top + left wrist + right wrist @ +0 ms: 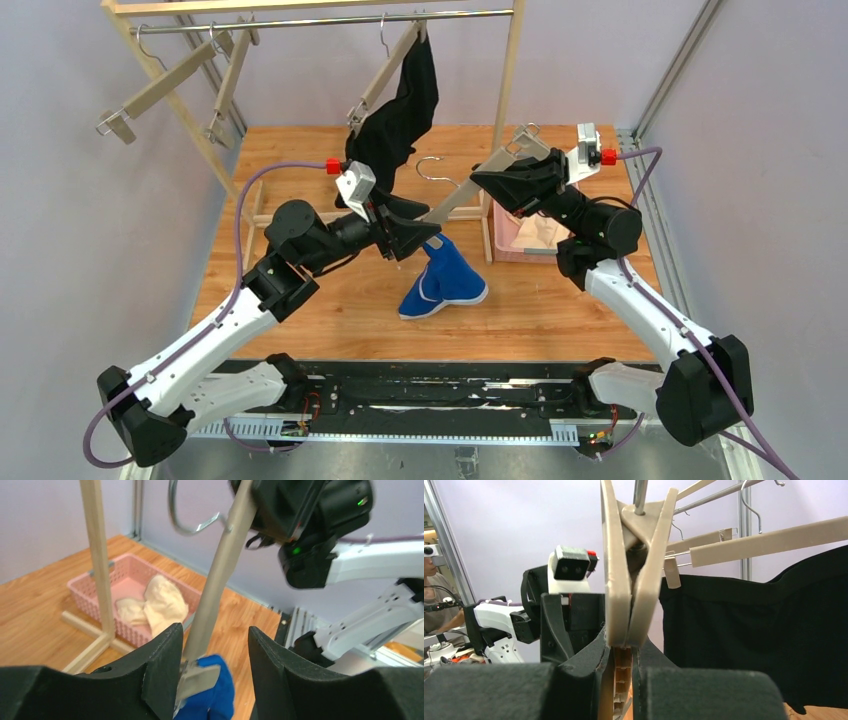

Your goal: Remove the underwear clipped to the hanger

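The blue underwear (445,280) hangs from the lower clip (197,677) of a beige hanger (460,195) in the air above the table. My left gripper (420,245) is open around that clip, which touches its left finger (160,660); the blue underwear (212,700) shows just below it. My right gripper (490,180) is shut on the hanger's upper end (626,580) and holds it off the rail. The black underwear (400,120) hangs clipped to another hanger on the rail, and it also shows in the right wrist view (749,640). The cream-white underwear (540,232) lies in the pink basket (500,245).
A wooden rack with a metal rail (330,20) stands over the back of the table, its right post (510,80) beside my right gripper. Two empty hangers (160,85) hang at the rail's left. The pink basket (95,580) sits by the post's foot.
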`<state>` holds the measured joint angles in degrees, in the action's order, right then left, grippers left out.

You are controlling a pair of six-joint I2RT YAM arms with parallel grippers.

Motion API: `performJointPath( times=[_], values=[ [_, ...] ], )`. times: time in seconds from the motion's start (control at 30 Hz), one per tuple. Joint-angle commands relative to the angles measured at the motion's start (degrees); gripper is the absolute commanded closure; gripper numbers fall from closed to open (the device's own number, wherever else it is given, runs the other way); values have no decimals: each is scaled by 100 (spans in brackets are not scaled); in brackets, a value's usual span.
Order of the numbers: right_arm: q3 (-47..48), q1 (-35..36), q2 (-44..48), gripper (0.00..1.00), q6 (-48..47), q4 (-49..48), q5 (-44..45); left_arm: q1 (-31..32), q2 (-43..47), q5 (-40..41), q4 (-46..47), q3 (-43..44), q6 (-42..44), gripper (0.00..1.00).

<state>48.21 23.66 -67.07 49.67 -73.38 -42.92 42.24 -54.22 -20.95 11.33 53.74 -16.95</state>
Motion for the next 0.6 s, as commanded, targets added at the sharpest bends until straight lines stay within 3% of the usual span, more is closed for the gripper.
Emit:
performJointPath(
  times=[0.0,0.43,0.57],
  values=[
    [78,25,97,99,154,-413,122,56,86,367,-390,-327,441,44],
    [73,29,189,99,200,-334,73,56,-9,591,0,-605,521,40],
    [84,25,217,100,200,-309,43,59,100,1107,28,-707,552,38]
  ],
)
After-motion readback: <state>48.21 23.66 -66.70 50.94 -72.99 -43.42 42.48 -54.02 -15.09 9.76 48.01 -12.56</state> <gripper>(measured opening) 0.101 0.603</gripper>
